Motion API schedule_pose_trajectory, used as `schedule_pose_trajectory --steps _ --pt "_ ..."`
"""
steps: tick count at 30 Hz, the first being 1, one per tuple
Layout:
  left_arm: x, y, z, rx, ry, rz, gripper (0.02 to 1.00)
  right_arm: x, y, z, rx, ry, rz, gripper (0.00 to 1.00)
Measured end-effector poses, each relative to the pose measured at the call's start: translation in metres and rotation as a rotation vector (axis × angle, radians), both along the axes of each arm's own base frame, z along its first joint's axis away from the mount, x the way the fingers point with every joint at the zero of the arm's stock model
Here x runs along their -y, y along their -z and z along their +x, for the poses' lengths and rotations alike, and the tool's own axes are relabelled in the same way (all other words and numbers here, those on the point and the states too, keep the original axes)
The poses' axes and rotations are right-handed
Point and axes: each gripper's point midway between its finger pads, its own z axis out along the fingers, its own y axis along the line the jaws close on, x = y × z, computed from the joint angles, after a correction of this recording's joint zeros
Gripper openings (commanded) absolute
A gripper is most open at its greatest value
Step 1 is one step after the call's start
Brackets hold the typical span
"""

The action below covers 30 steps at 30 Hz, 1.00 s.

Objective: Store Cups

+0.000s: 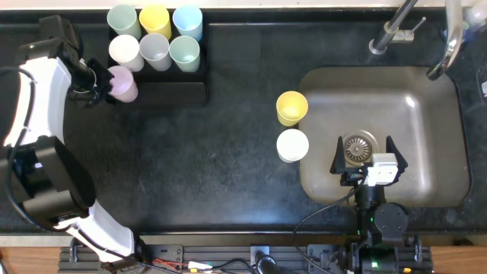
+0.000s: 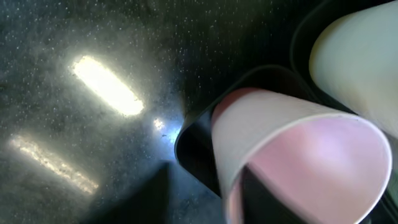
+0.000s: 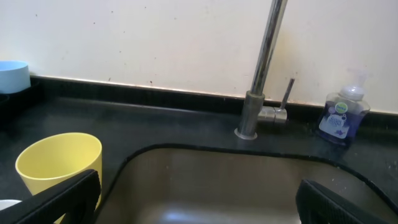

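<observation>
A black tray (image 1: 179,93) at the counter's back left holds several upright cups, among them a white cup (image 1: 124,49) (image 2: 354,56). My left gripper (image 1: 101,79) is partly open at the rim of a pink cup (image 1: 122,84) (image 2: 298,146), which is tilted over the tray's front left corner (image 2: 193,152). A yellow cup (image 1: 291,107) (image 3: 59,160) and another white cup (image 1: 292,144) stand on the counter beside the sink's left rim. My right gripper (image 1: 369,157) (image 3: 205,214) stands open above the sink basin (image 1: 426,129), holding nothing.
A faucet (image 1: 396,27) (image 3: 264,68) rises behind the sink, and a soap bottle (image 3: 342,115) stands on the back ledge. A blue cup (image 3: 13,74) sits in the tray's back row. Dark counter (image 1: 205,175) lies between the tray and the sink.
</observation>
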Motion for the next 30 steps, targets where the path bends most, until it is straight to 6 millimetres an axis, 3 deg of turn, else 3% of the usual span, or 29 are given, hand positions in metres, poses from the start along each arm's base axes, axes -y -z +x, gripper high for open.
schedule_pose_trajectory --steps 10,13,16,19,23,26,30 --pt "0.002 -0.004 0.001 0.011 0.001 -0.004 1.0 0.0 0.0 0.0 0.0 0.0 0.0 0.998" --pt "0.01 -0.023 0.002 0.055 0.02 -0.001 1.0 0.0 0.0 0.0 0.0 0.0 0.0 0.998" --pt "0.032 -0.064 0.015 0.163 0.083 0.018 1.0 0.0 0.0 0.0 0.0 0.0 0.0 0.998" --pt "0.08 -0.121 0.041 0.33 0.203 0.037 1.0 0.0 0.0 0.0 0.0 0.0 0.0 0.998" --pt "0.18 -0.176 0.066 0.556 0.412 0.005 1.0 0.0 0.0 0.0 0.0 0.0 0.0 0.998" --pt "0.258 -0.176 0.062 0.596 0.544 -0.056 1.0 0.0 0.0 0.0 0.0 0.0 0.0 0.998" --pt "0.35 -0.14 0.043 0.541 0.676 -0.137 1.0 0.0 0.0 0.0 0.0 0.0 0.0 0.998"
